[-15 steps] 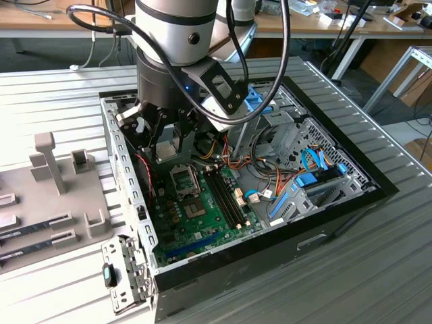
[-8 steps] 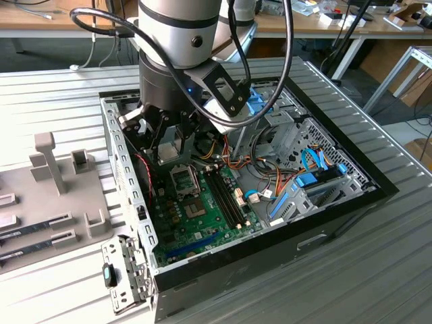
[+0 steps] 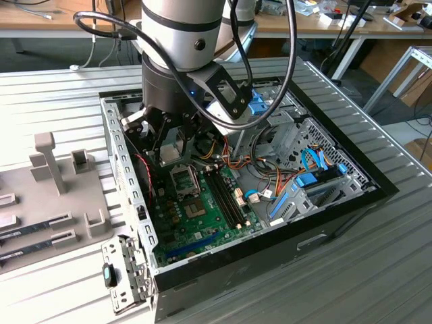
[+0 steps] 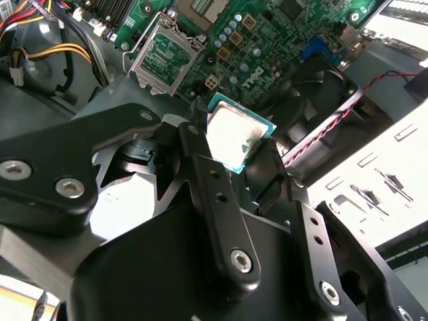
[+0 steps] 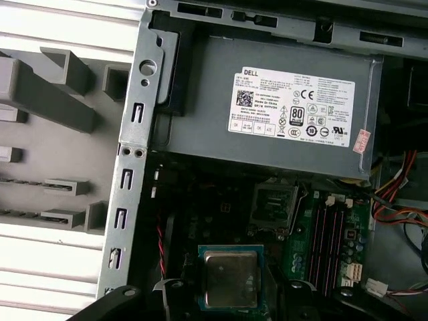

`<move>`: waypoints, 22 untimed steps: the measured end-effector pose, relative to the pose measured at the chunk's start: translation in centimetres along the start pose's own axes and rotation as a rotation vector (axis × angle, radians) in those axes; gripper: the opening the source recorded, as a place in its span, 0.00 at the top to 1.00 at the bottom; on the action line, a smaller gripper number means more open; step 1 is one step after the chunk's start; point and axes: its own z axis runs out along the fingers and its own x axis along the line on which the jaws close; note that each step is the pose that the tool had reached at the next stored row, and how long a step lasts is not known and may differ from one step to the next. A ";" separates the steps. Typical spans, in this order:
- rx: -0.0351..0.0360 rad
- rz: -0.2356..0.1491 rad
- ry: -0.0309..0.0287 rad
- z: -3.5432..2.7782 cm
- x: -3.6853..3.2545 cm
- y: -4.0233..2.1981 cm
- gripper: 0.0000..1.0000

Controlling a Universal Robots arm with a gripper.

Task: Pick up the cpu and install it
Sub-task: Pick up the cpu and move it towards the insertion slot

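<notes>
The gripper (image 4: 227, 150) is clenched on the chip (image 4: 235, 136), pinching it by its edges so the metal top lies flat and faces up. It hangs inside the open computer case (image 3: 125, 182), over the green board (image 3: 202, 219) and near the empty socket (image 4: 164, 57). Held level like this, it looks matched to the socket's flat seat

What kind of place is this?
Probably a robotics lab or workshop: a robot arm holds a cpu over an open computer case on a metal table, with cluttered desks behind.
</notes>
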 end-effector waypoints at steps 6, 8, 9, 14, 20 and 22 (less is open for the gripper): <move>0.0000 0.000 0.0000 0.11 -0.15 -0.21 0.53; 0.0000 0.000 0.0000 0.15 -0.19 -0.28 0.53; 0.0000 0.000 0.0000 0.16 -0.22 -0.32 0.53; 0.0000 0.000 0.0000 0.28 -0.35 -0.55 0.53; -0.0001 0.000 0.0000 0.39 -0.48 -0.76 0.53; 0.0000 0.000 0.0000 0.43 -0.54 -0.84 0.53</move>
